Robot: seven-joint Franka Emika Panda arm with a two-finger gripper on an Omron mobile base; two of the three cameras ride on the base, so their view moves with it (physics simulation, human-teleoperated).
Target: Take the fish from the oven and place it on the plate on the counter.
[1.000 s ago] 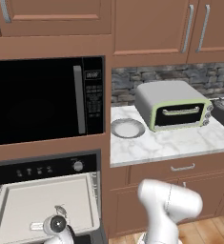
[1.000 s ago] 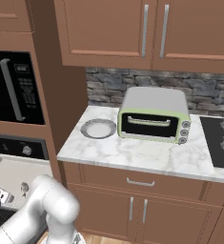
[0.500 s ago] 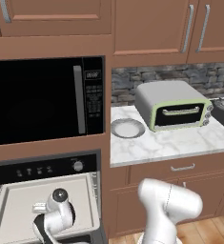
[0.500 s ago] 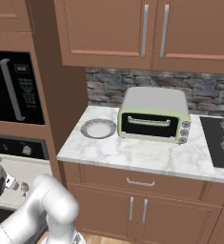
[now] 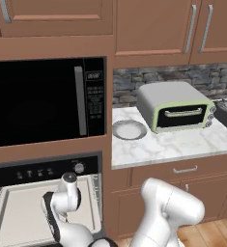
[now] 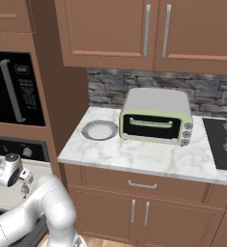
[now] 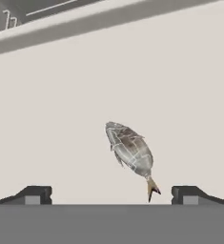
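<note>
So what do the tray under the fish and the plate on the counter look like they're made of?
The tray: probably enamelled or coated metal, going by its flat, matte cream surface without markings. The plate: likely glazed ceramic, smooth and pale with a darker grey rim. The counter: polished white marble, shown by its faint grey veining.

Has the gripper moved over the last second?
Yes. In the left base view the gripper has risen from the front of the oven's tray toward the oven's knobs, and shifted right. It hangs open above the fish.

The white marble counter carries the plate beside a pale-green toaster oven. The oven's cream tray bears the fish.
</note>
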